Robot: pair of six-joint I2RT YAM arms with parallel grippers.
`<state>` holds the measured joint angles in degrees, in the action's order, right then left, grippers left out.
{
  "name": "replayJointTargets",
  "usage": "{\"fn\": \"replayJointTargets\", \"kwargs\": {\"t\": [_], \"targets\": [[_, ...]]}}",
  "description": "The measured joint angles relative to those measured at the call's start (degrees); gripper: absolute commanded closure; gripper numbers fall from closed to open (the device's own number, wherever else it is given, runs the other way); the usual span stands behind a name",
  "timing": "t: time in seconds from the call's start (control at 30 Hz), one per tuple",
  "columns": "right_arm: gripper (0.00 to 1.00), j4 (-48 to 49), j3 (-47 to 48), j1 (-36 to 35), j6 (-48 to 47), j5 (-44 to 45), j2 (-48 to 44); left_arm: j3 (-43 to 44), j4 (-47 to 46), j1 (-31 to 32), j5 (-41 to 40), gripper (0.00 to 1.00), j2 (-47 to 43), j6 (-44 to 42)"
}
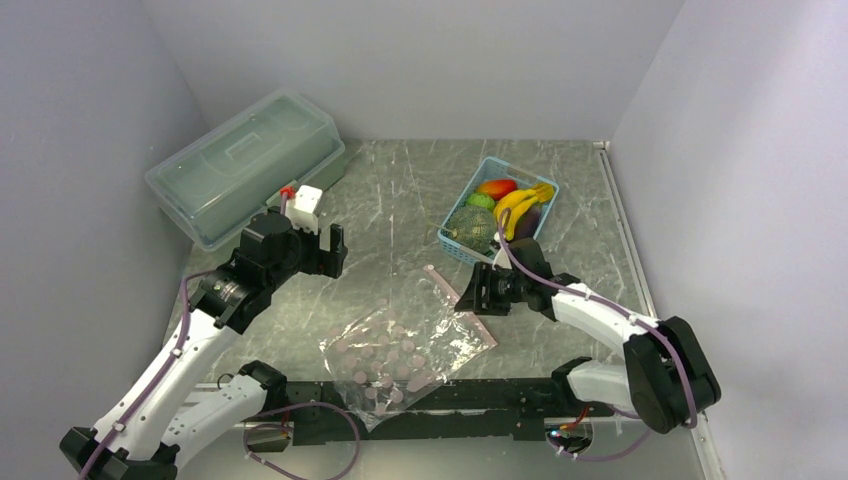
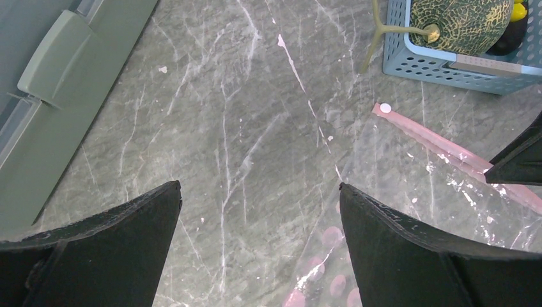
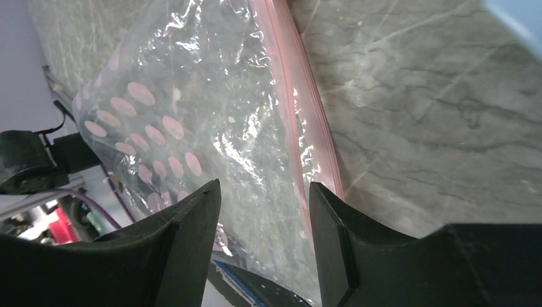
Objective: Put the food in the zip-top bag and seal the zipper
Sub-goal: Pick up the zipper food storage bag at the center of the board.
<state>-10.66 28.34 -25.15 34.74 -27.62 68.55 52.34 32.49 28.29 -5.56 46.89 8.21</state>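
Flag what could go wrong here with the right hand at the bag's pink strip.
1. The right hand straddles the zipper; it may pinch both layers and not open the mouth.
2. The zip-top bag seems to overhang the near edge; a tug could slide it off.
3. The left hand is open, off the bag: nothing anchors it.

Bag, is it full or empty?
Empty: the zip-top bag lies flat and see-through, and the food sits in the blue basket.
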Motion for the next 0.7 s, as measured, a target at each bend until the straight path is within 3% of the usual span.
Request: {"fn": "replayJointTargets", "kwargs": {"t": [0.4, 0.7], "targets": [[0.45, 4.7, -0.2, -3.2, 0.5, -5.5, 6.5, 0.0, 0.0, 0.0, 0.2, 0.01, 0.0, 0.0], [0.60, 7.0, -0.2, -6.1, 1.1, -6.0, 8.7, 0.0, 0.0, 0.0, 0.2, 0.01, 0.0, 0.0]]}}
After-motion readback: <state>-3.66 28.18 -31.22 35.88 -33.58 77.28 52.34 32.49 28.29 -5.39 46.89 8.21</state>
